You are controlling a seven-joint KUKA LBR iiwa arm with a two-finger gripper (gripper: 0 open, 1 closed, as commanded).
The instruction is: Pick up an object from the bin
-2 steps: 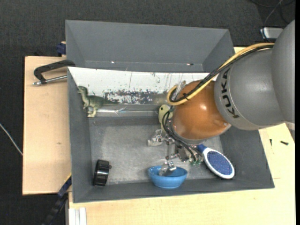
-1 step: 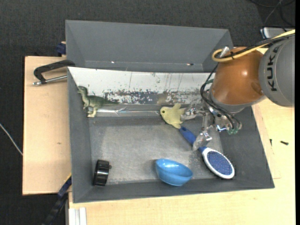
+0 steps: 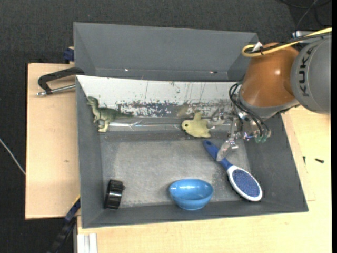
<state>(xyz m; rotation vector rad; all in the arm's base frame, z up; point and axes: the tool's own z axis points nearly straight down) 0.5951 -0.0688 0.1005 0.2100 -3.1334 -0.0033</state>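
Observation:
My gripper [image 3: 229, 144] hangs in the right half of the bin, below the orange wrist cover. It is directly over the blue handle end of a blue and white brush [image 3: 243, 182], which lies slanted towards the front right corner. A pale yellow soft toy [image 3: 196, 127] lies just to the gripper's left, against the back wall. I see nothing held in the gripper.
A blue bowl [image 3: 191, 193] sits at the front centre. A black round cap [image 3: 112, 194] stands in the front left corner. A green dinosaur figure [image 3: 100, 115] lies at the back left. The arm reaches in over the right rim.

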